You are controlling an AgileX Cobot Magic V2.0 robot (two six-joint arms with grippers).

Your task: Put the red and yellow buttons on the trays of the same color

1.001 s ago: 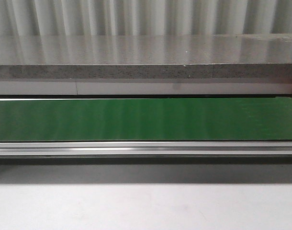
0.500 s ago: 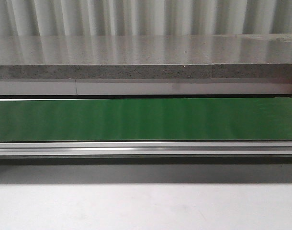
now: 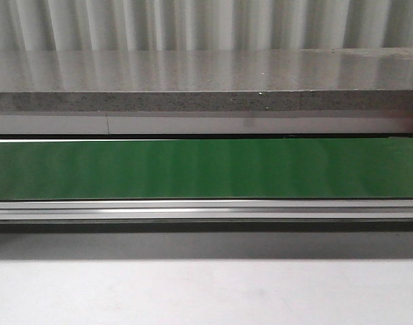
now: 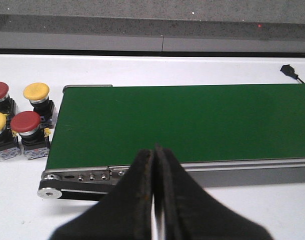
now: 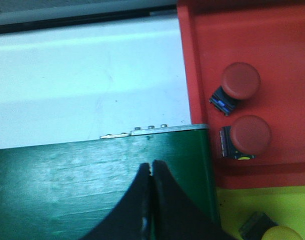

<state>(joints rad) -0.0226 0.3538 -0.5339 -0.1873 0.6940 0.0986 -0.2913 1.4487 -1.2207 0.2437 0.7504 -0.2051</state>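
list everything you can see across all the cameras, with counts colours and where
conveyor belt: 1, green, runs across the table between the two button groups
red buttons waiting: 2, red caps on black bases, on the white table beside one end of the belt
yellow buttons waiting: 2, yellow caps, in the same cluster as the waiting red ones
red tray: 1, red, at the other end of the belt
red buttons on tray: 2, red caps, lying on the red tray
yellow tray: 1, yellow, next to the red tray
yellow button on tray: 1, yellow cap, partly cut off
cable plug: 1, black, on the table beyond the belt
left gripper: 1, black, shut, empty
right gripper: 1, black, shut, empty
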